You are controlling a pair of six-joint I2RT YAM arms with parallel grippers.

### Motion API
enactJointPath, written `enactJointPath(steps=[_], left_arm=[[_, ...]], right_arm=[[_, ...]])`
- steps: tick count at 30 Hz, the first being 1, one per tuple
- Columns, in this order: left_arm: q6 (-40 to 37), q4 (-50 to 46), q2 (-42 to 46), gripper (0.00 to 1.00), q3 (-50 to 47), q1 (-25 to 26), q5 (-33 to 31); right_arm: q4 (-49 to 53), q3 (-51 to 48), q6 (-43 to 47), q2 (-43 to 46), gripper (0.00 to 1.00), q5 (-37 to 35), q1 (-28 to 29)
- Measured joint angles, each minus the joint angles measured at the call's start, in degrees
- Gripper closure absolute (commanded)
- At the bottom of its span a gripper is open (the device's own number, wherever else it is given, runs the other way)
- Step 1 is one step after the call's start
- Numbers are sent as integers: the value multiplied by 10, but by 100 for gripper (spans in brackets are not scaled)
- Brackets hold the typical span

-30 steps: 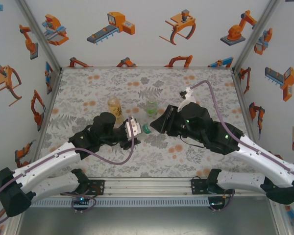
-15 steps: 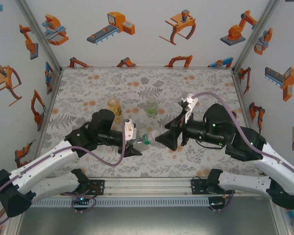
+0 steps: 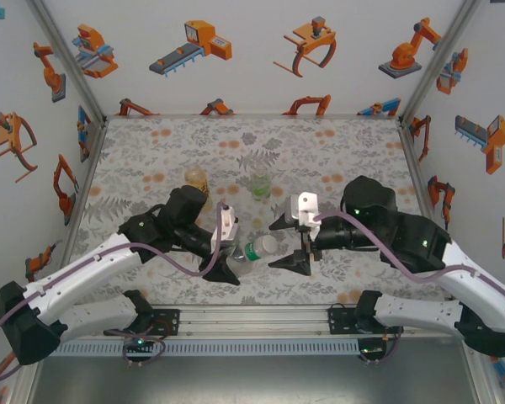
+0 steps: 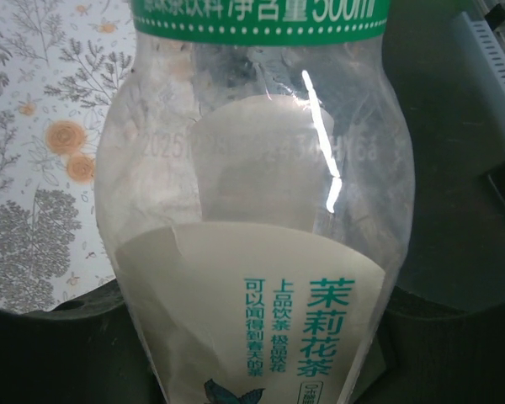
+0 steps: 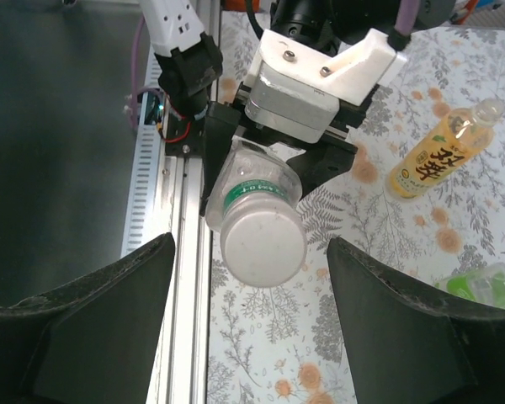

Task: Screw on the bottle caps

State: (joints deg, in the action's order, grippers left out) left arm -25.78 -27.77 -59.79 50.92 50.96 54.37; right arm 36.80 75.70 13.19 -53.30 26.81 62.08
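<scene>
Your left end effector (image 3: 234,263) is clamping the clear bottle (image 3: 252,252) near the bench's (image 3: 151,168) 6 o'clock edge. It is aiming the white cap (image 3: 270,244) toward 2 o'clock, so your right end effector (image 3: 284,245), gaping wide and empty, is facing it for twisting.

Top external: high at near edge, down onto bench (image 3: 151,151).
Left wrist: tight against clear bottle (image 4: 252,210).
Right wrist: near, facing its white cap (image 5: 263,238).
Shared: that bottle.

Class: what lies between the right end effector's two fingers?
The white cap of the bottle. In the right wrist view it sits centred between the fingers of the open right end effector, touching neither.
</scene>
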Motion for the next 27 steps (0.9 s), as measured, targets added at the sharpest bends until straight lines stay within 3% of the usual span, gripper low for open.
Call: enactJointPath(steps=[12, 15, 21, 27], left_arm=[[-1, -8, -10, 100, 7, 0, 21], [-8, -11, -12, 100, 7, 1, 25], [-18, -13, -14, 100, 7, 1, 20], [-5, 40, 20, 100, -15, 3, -63]], right_arm=[[3, 0, 25, -17, 53, 23, 0], [2, 0, 30, -17, 64, 22, 0], [3, 0, 19, -19, 100, 19, 0], [-7, -3, -35, -19, 100, -32, 0]])
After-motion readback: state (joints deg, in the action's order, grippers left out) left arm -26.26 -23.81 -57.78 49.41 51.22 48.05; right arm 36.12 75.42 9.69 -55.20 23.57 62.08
